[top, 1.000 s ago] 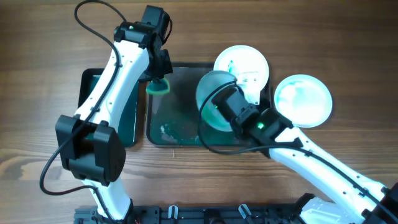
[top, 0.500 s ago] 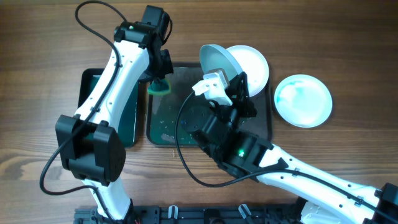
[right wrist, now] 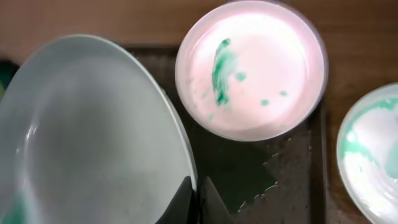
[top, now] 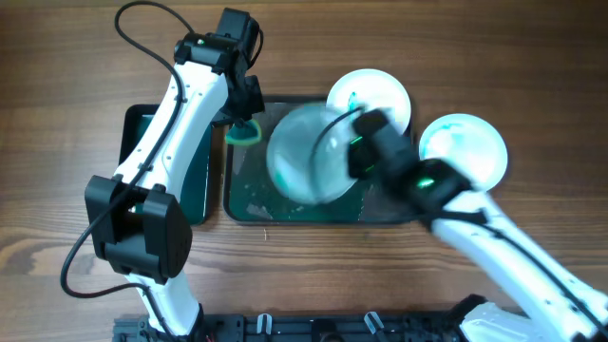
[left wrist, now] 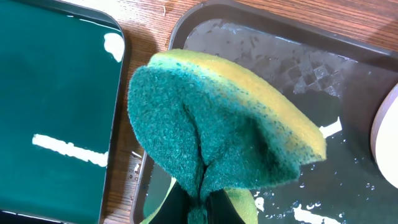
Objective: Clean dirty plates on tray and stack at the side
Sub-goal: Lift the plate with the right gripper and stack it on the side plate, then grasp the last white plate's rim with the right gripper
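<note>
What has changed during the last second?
The right gripper tipped the held plate up on edge, then brought it flatter and further left over the tray, toward the sponge. The left gripper, sponge, the plate lying on the tray and the plate on the table stayed put.

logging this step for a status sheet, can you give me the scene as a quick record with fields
left jaws: shut on sponge, over large tray far left corner
right jaws: shut on rim of held plate, tilted above tray
second plate: tray's far right corner, green smear
third plate: on table right of tray, teal smears
small tray: left of large tray
</note>
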`<state>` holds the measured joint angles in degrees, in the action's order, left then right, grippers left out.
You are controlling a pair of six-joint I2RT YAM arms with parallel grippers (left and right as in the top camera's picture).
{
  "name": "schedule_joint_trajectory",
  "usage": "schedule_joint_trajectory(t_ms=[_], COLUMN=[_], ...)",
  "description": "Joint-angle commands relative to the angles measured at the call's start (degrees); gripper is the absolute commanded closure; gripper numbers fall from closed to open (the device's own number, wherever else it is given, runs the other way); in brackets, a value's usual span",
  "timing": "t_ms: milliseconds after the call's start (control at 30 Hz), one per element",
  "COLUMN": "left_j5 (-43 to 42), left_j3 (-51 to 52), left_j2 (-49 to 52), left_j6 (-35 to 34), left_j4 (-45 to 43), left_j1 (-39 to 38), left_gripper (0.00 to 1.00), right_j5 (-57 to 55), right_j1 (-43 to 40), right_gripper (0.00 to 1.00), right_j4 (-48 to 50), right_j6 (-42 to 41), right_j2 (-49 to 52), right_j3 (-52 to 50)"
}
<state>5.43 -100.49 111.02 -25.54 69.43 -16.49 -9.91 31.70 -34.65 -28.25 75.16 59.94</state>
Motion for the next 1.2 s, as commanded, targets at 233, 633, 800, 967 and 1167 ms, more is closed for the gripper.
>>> schedule_joint_trajectory(t_ms=[233, 633, 800, 967, 1167], left_j5=[-3.26, -3.28, -3.28, -4.39, -5.44], left_j3=[-0.98, -0.98, -0.98, -0.98, -0.98], left_j2=[-0.42, -0.42, -0.42, -0.42, -0.42], left_j6=[1.11, 1.11, 1.11, 1.11, 1.14], left_j4=[-0.85, -1.07, -1.77, -1.84, -1.88], left_j1=[-0.15, -0.15, -0.15, -0.15, -0.15], left_gripper=[0.96, 0.96, 0.96, 0.96, 0.96], right_j5=[9.92, 23.19, 31.17, 21.24, 19.91], right_j1=[-49.16, -54.6, -42.18, -29.38, -25.35], right_gripper=[0.96, 0.55, 0.59, 0.63, 0.67], right_j4=[-14.88, -12.5, -11.98, -7.39, -7.78], right_j6=[2.84, 8.79, 14.53, 3.96, -3.41], right_j2=[1.42, 18.69, 18.6, 22.93, 33.62], right_j3=[1.86, 5.62, 17.18, 17.31, 17.2])
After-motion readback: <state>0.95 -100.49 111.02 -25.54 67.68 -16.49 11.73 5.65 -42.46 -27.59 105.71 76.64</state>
